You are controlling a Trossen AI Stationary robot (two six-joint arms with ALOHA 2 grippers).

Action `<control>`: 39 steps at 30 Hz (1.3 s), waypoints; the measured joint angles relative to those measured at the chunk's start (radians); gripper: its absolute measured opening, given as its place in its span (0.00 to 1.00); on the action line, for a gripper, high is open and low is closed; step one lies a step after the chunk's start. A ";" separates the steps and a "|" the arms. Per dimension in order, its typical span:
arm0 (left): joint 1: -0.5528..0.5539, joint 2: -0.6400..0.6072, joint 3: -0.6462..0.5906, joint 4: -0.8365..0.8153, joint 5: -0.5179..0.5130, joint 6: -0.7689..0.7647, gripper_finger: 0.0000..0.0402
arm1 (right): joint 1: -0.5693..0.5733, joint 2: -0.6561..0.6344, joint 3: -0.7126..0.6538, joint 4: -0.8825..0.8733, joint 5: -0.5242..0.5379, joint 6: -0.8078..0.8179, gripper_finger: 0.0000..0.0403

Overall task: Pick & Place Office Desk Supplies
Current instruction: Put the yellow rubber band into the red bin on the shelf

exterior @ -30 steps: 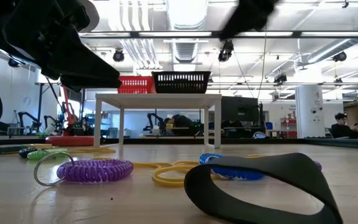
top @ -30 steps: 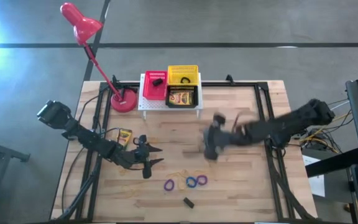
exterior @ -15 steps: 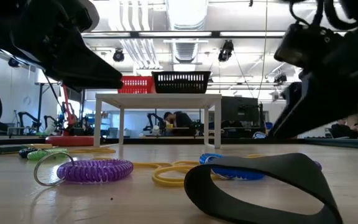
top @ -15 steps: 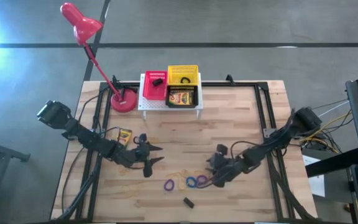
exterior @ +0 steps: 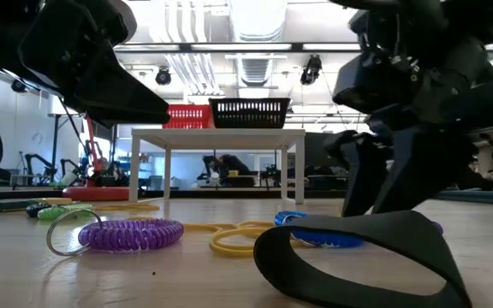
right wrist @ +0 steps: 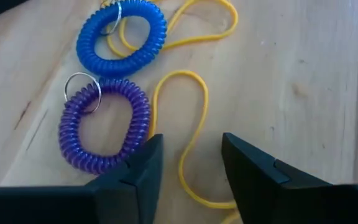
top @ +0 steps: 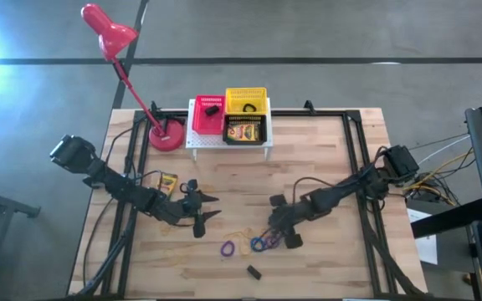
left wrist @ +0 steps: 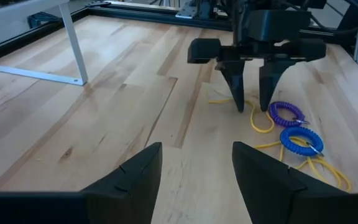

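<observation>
Over the front coil loops | right gripper (right wrist: 188, 165) was low, fingers apart, straddling a yellow rubber band (right wrist: 188, 118) beside the purple coil (right wrist: 104, 127) | left gripper (top: 205, 208) hovered open, nothing held

Right gripper (top: 276, 224) now lower and leftward, fingers apart over the yellow rubber band (right wrist: 188, 121).

You have a blue coil loop (right wrist: 122, 31) and a purple coil loop (right wrist: 103, 124), each with a silver ring, lying over yellow rubber bands (right wrist: 191, 124) on the pale wood table (top: 308, 159). A red basket (top: 208, 114) and a yellow basket (top: 246, 101) sit beside the red lamp (top: 107, 33). The crayon box (top: 168, 182) is yellow and green.
</observation>
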 joint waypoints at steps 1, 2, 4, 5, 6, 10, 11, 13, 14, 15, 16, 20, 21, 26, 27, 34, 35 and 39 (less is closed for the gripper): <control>0.000 0.000 0.000 0.000 0.000 -0.002 0.50 | 0.000 -0.002 0.009 -0.033 -0.001 0.001 0.35; 0.000 0.000 0.000 0.000 0.000 -0.002 0.50 | 0.000 -0.006 0.015 -0.061 -0.002 0.010 0.32; 0.000 0.000 0.000 0.000 0.000 -0.005 0.50 | 0.007 -0.012 0.020 -0.114 -0.003 0.045 0.25; 0.000 0.000 0.000 0.000 0.000 -0.008 0.50 | 0.015 -0.013 0.020 -0.130 0.002 0.074 0.21; 0.000 0.000 0.000 0.000 0.000 -0.013 0.50 | 0.024 -0.014 0.020 -0.139 0.008 0.100 0.17; 0.000 0.000 0.000 0.000 0.000 -0.017 0.50 | 0.079 -0.036 0.016 -0.161 0.071 0.192 0.04; 0.000 0.000 0.000 0.000 0.000 -0.017 0.50 | 0.096 -0.048 0.014 -0.168 0.105 0.215 0.04; 0.000 0.000 0.000 0.000 0.000 -0.017 0.50 | 0.132 -0.083 0.008 -0.191 0.170 0.257 0.03; 0.000 0.000 0.000 0.000 0.000 -0.018 0.50 | 0.153 -0.106 0.005 -0.211 0.195 0.271 0.02; 0.000 0.000 0.000 0.000 0.000 -0.020 0.50 | 0.175 -0.130 0.000 -0.242 0.225 0.286 0.02; 0.000 0.000 0.000 0.000 0.000 -0.024 0.50 | 0.199 -0.155 -0.003 -0.258 0.265 0.301 0.02; 0.000 0.000 0.000 0.000 0.000 -0.025 0.50 | 0.296 -0.279 0.004 -0.286 0.476 0.369 0.02; 0.000 0.000 0.000 0.001 0.000 -0.025 0.50 | 0.319 -0.303 0.003 -0.292 0.530 0.380 0.02; 0.000 0.000 0.000 0.005 0.000 -0.024 0.50 | 0.382 -0.402 0.005 -0.273 0.700 0.389 0.02; 0.000 0.000 0.000 0.005 0.000 -0.024 0.50 | 0.382 -0.412 0.005 -0.273 0.720 0.382 0.02; 0.007 0.000 0.015 0.017 -0.049 0.093 0.50 | 0.267 -0.481 0.039 -0.193 0.934 0.099 0.02; 0.011 0.000 0.022 0.020 -0.064 0.130 0.50 | 0.237 -0.494 0.053 -0.174 0.934 0.030 0.02; 0.047 0.000 0.061 0.020 -0.132 0.236 0.50 | 0.099 -0.543 0.139 -0.074 0.929 -0.242 0.02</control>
